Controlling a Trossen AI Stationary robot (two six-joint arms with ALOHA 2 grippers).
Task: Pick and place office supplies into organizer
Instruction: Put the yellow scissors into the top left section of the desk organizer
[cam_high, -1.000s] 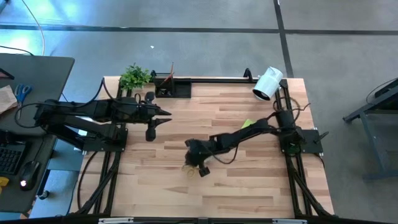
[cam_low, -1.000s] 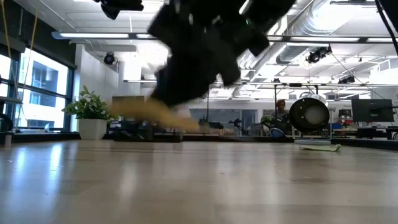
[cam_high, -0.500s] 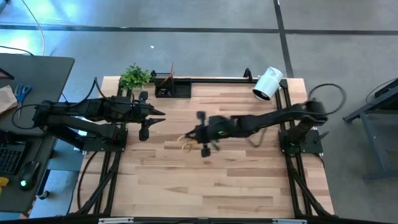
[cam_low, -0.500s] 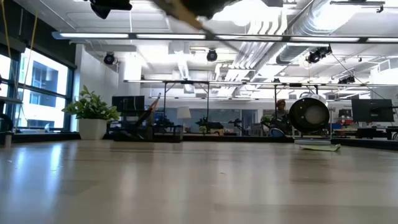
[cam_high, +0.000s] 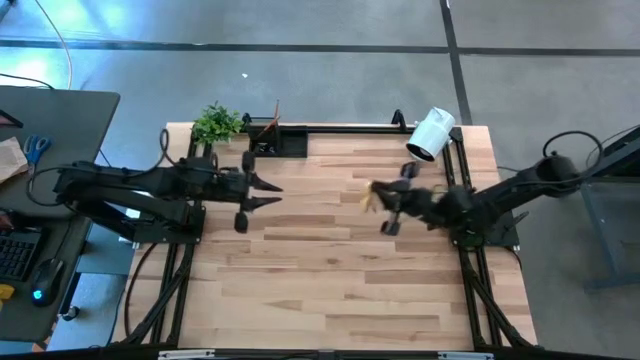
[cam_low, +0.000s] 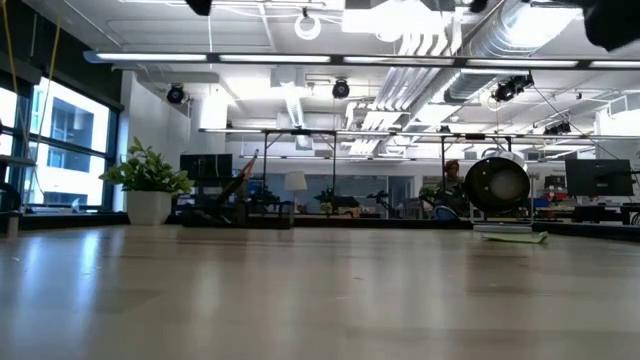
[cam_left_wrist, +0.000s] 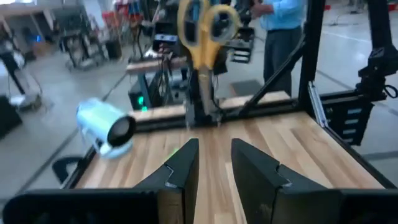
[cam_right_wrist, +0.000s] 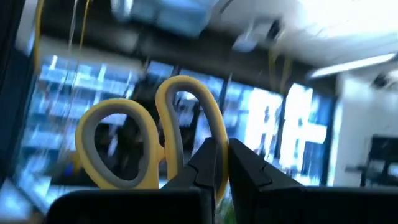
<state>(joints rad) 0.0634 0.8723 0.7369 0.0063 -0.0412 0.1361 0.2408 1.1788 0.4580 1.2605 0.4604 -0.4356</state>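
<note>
The yellow-handled scissors (cam_right_wrist: 152, 140) are clamped in the right gripper (cam_high: 375, 198), held up off the wooden table (cam_high: 330, 270) over its right half. In the right wrist view the two yellow loops stick out past the fingers (cam_right_wrist: 249, 174), which are pinched together on the scissors just below the handles. From the left wrist view the same scissors are seen hanging handles-up in the air, straight ahead of the left gripper (cam_left_wrist: 214, 165), with the right arm stretched in behind them.

The left gripper is moving over the left half of the table, pointed toward the right arm, nothing held in it and its fingers spread with a clear gap between them.

The organizer (cam_high: 275, 138) is sat at the far edge of the table, left of centre, next to a small green plant (cam_high: 216, 123). A thin orange stick, probably a pencil, can be made out standing in it. A white cylinder (cam_high: 430, 134) is lying on its side near the far right corner, and a lime-green pad (cam_low: 510, 234) can just be spotted flat on the table in the low view, below that cylinder.

A person in a light blue shirt (cam_left_wrist: 281, 31) is visible beyond the table.
</note>
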